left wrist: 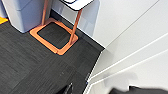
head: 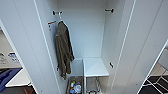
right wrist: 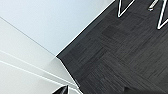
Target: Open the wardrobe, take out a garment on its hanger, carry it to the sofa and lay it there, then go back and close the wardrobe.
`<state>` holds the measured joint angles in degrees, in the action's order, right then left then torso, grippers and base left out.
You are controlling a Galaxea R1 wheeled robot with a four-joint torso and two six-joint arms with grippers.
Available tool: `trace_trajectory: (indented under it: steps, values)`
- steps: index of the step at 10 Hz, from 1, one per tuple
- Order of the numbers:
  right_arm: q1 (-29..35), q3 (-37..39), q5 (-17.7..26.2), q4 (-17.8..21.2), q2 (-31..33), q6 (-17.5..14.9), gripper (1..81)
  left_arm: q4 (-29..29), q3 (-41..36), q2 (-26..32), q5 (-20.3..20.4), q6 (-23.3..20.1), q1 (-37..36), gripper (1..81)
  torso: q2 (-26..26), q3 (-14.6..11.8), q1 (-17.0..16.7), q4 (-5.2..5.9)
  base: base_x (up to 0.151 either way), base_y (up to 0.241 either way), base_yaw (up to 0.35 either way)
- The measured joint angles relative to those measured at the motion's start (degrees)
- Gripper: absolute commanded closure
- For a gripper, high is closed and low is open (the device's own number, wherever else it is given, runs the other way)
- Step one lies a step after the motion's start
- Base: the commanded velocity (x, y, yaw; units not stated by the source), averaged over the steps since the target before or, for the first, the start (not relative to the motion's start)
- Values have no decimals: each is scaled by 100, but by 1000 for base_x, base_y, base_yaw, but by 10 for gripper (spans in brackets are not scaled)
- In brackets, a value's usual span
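Note:
The wardrobe (head: 85, 32) stands right in front of me in the head view, with both slim white doors swung wide, the left door (head: 25, 45) and the right door (head: 142, 47). Its inside is plain white. From a black hook (head: 57, 12) at the upper left hangs an olive-brown jacket (head: 63, 50), reaching down past mid-height. The black hook (head: 109, 10) at the upper right is bare. A dark bit of my left gripper (left wrist: 67, 88) shows low over the carpet beside a white door edge. A dark tip of my right gripper (right wrist: 61, 90) shows by the other white panel.
A white shelf block (head: 95, 67) fills the wardrobe's lower right, and a bin of small items (head: 75, 86) sits on its floor. An orange-framed side table (left wrist: 58, 37) and a pale bin (left wrist: 22, 15) stand on dark carpet at my left. White-framed chair legs (right wrist: 140, 10) stand at my right.

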<state>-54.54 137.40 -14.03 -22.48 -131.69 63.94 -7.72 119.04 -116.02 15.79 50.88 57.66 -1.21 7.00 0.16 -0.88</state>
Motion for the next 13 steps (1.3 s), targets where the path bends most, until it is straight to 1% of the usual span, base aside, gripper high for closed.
trace_trajectory:
  steps: [2,3,5,6,7,8,10,11,12,13]
  values:
    - [462,-20,73,2,7,334,10,-2,12,15,-96,60,-397,10,4,5,2,0,0,0,0]
    - [645,-110,111,0,30,466,10,-7,-9,17,-218,156,-603,10,4,7,5,0,0,0,0]
    - [851,-538,211,7,-52,653,10,-11,-52,-77,-505,197,-1001,10,6,9,7,0,0,0,0]
    - [852,-736,266,2,-279,678,10,-11,-55,-286,-651,212,-1095,10,6,9,7,0,0,0,0]
    - [840,-879,384,73,-472,817,10,-13,-57,-639,-816,243,-1130,10,9,11,9,0,0,0,0]
    - [833,-1000,436,13,-581,791,10,-49,-85,-1053,-981,263,-1172,10,9,11,11,0,0,0,0]
    - [700,-1193,380,-141,-1018,830,10,-156,37,-1712,-1263,377,-1307,10,11,11,11,0,0,0,0]
    - [645,-1323,321,-199,-1280,866,10,-251,91,-1990,-1412,366,-1318,10,11,13,13,0,0,0,0]
    - [608,-1519,317,-389,-1469,830,10,-432,141,-2299,-1625,366,-1315,10,11,13,15,2,0,0,0]
    - [413,-1648,318,-616,-1588,773,10,-691,155,-2605,-1796,330,-1318,10,13,13,18,2,0,0,0]
